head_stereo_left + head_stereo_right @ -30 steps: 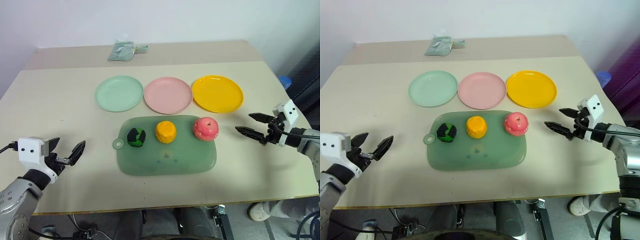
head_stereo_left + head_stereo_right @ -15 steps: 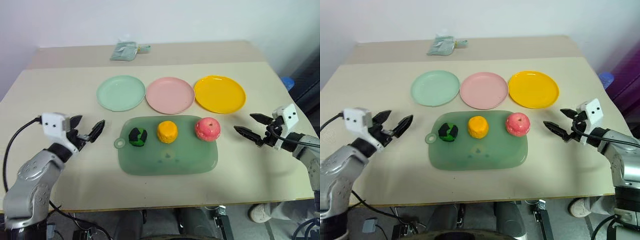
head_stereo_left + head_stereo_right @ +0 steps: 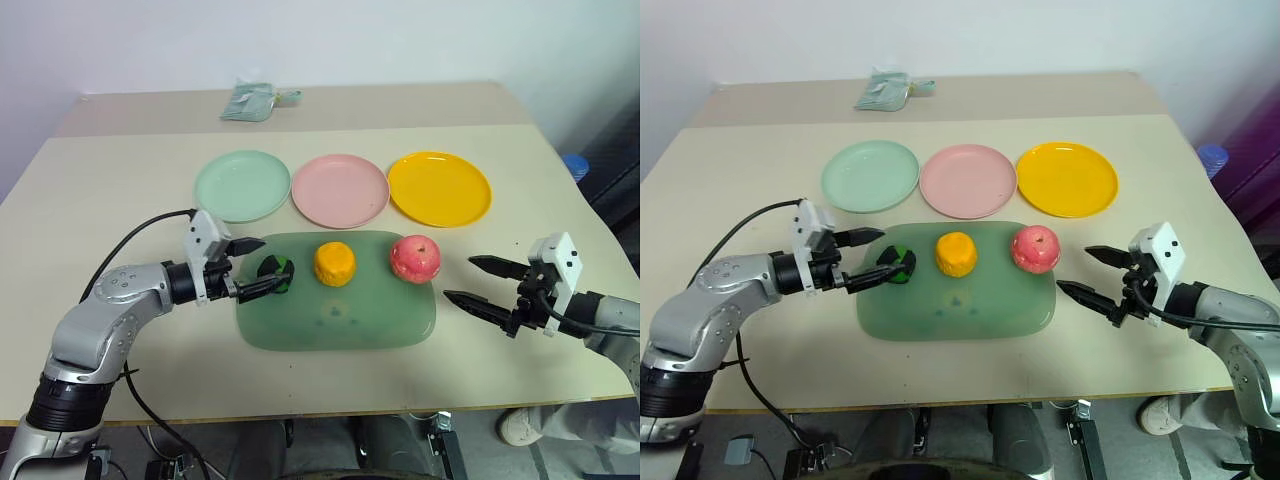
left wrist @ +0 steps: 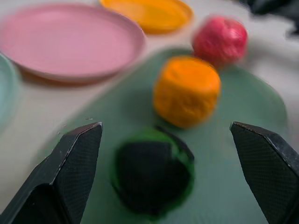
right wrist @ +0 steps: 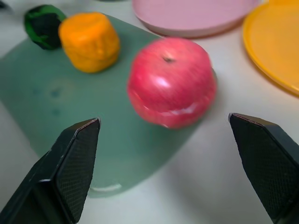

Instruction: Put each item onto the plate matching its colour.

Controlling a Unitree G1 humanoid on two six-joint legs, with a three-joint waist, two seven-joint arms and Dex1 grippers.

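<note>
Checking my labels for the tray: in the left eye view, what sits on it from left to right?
dark green-and-black ball → orange-yellow fruit → pink-red apple, all on the green tray.

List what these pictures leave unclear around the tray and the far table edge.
- Green-and-black ball: in the head views the left tool covers its near side, so contact cannot be judged.
- Crumpled packet at the far edge: too small to identify.
- Tray: cut off by the left wrist view's edges.
- Pink-red apple: blurred in the left wrist view.
</note>
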